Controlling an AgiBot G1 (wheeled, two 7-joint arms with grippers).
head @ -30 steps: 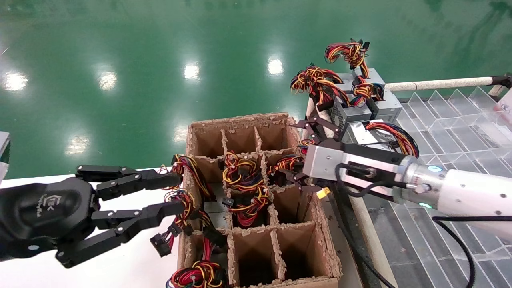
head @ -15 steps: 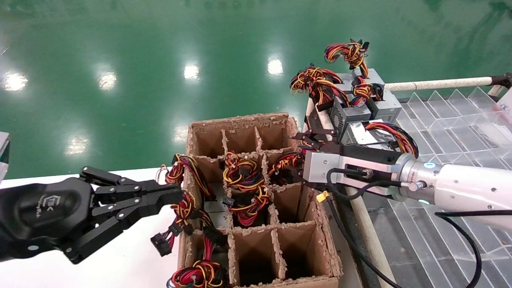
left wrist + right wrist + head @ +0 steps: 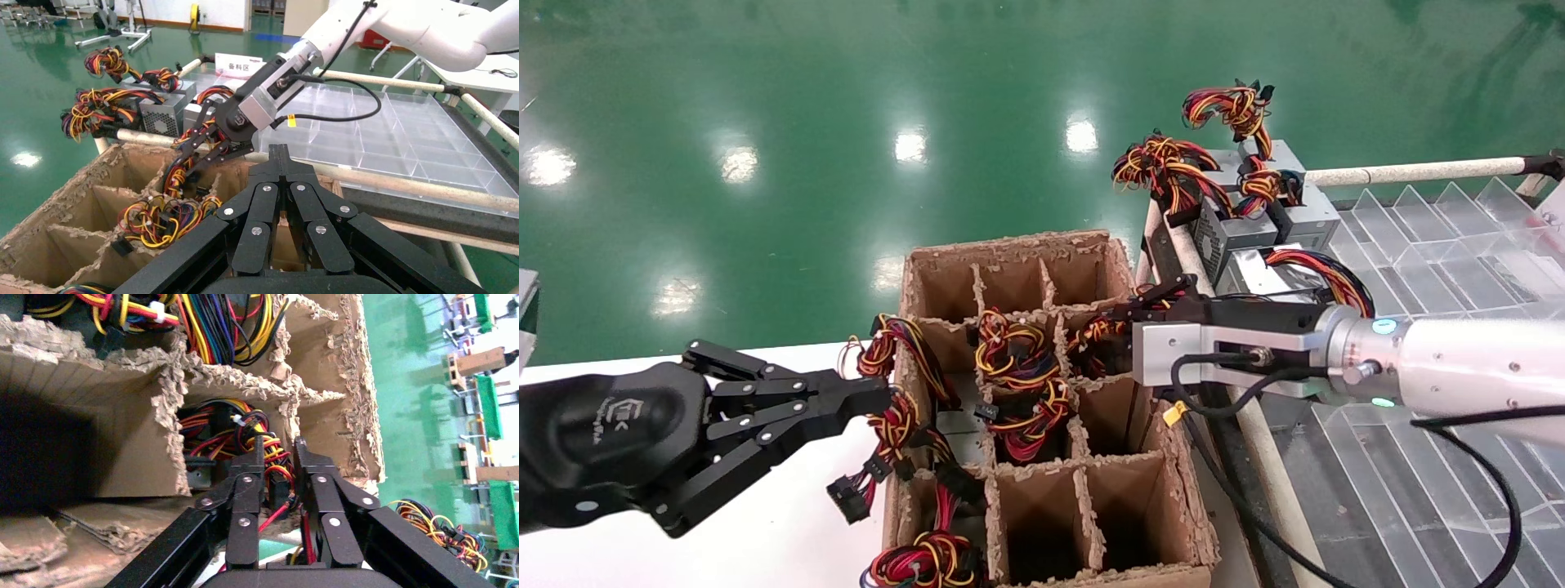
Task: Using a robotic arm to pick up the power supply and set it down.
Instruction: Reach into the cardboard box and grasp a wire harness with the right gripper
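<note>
Right gripper (image 3: 278, 454) lowered into box (image 3: 1042, 245) compartment, fingers closing on wire bundle (image 3: 229, 425) of power supply. Left gripper (image 3: 866, 398) clenched, parked beside box.

The white tubular robotic arm with its silver-grey wrist block (image 3: 1173, 354) reaches leftward over the cardboard cell's edge, its black claw gripper (image 3: 278, 454) nearly closed, long jointed fingers (image 3: 252, 459) pinching into a bundle of red, yellow and black wires. That's the power supply (image 3: 235, 438), sunk in the cell; only its tangled wires show, the metal body hidden below.
</note>
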